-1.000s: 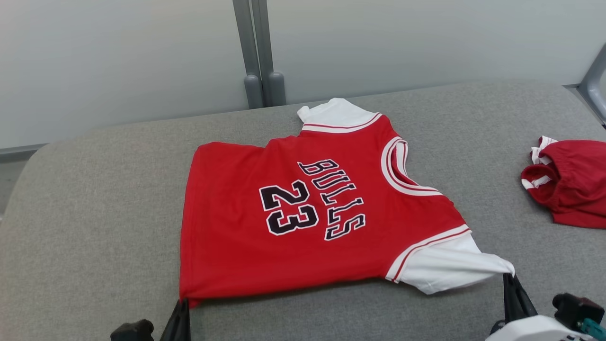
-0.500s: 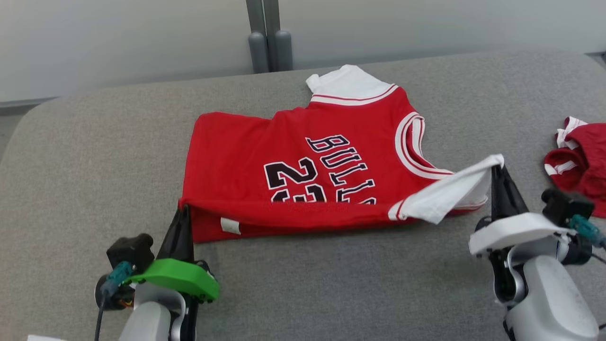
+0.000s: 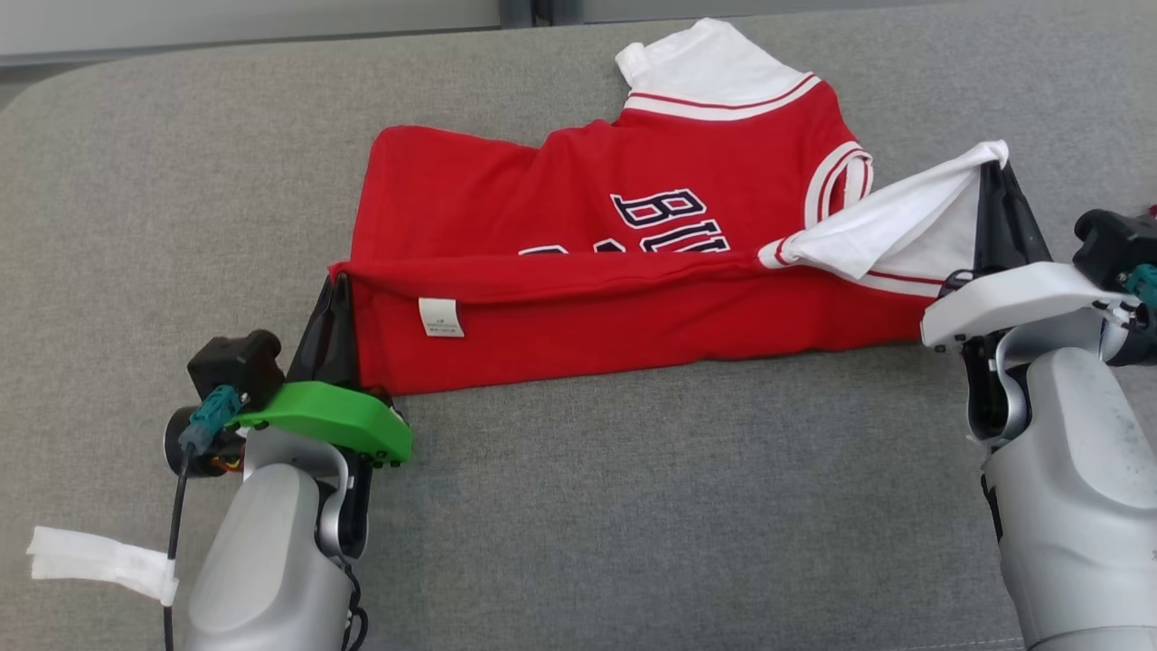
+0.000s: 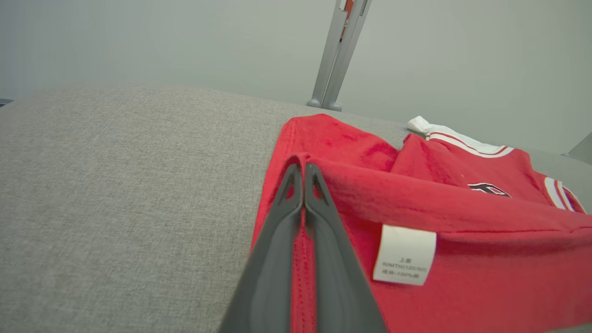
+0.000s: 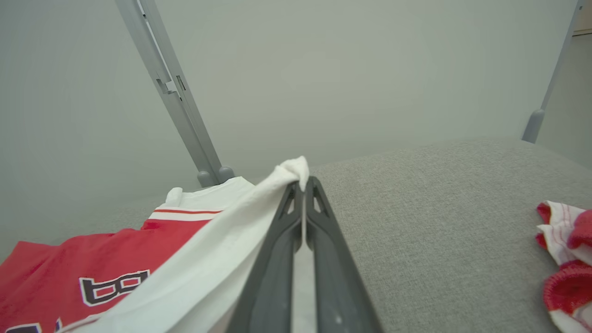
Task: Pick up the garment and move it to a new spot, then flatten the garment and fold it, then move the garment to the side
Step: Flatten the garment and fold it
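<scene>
Two pinches | left gripper (image 3: 339, 282): red jersey (image 3: 587, 312) | right gripper (image 3: 994, 167): its white sleeve (image 3: 904, 221)

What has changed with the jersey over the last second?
The left tool and right tool carried the near edge of the red basketball jersey up and away from the robot, folding it over its front and hiding the number. Both stay shut on it. The far white sleeve still lies flat.

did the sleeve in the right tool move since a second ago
Yes: the near sleeve went forward, up to the collar, toward the far sleeve.
</scene>
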Robot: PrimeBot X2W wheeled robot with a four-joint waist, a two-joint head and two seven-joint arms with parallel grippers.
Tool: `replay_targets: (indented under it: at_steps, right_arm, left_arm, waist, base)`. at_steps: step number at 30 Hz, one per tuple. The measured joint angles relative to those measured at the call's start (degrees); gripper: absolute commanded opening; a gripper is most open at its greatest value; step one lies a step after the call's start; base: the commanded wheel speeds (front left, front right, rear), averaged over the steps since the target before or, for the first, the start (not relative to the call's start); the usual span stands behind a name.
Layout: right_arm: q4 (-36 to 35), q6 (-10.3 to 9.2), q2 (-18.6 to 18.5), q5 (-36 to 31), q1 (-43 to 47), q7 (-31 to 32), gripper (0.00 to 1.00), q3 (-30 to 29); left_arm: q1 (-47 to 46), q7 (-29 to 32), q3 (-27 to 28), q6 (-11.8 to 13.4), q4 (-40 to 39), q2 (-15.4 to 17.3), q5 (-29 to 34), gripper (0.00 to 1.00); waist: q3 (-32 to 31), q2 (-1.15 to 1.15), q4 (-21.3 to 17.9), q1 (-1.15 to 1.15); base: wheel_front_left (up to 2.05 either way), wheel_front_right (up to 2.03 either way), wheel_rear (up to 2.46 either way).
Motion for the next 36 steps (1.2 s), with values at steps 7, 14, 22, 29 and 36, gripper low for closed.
replay_targets:
  at_steps: [7,14,22,29,36]
  right_arm:
    - [2.1,0.0,0.1,-3.2,-3.9,0.0,0.0,-2.5]
    - [2.7,-0.01,0.4,-5.8,-6.7,0.0,0.0,-4.3]
    - [3.5,-0.01,0.8,-7.4,-7.8,0.0,1.0,-4.8]
    - [-3.9,0.0,1.0,-3.9,-2.2,0.0,1.0,-3.1]
    - [-6.3,-0.02,1.2,0.2,8.3,0.0,1.0,-2.0]
  left_arm:
    - [-4.3,0.0,-1.4,0.0,1.8,0.0,1.1,0.0]
    - [-7.4,0.0,-1.6,0.7,2.6,0.0,1.5,0.0]
    - [-8.1,0.0,-2.0,1.0,2.0,0.0,0.9,1.0]
    - [-2.3,0.0,-2.2,2.3,-4.0,0.0,-0.5,1.0]
    - [4.2,0.0,-4.2,3.0,-6.1,0.0,-2.1,1.0]
  waist:
    - [3.9,0.0,1.0,0.0]
    - [6.9,0.0,1.8,0.0]
    - [8.2,0.0,2.6,0.0]
    - [7.4,0.0,2.6,0.0]
    - [6.2,0.0,2.0,0.0]
  base:
    - [0.0,0.0,0.0]
    - [0.0,0.0,0.0]
    - [0.0,0.0,0.0]
    - [0.0,0.0,0.0]
    - [0.0,0.0,0.0]
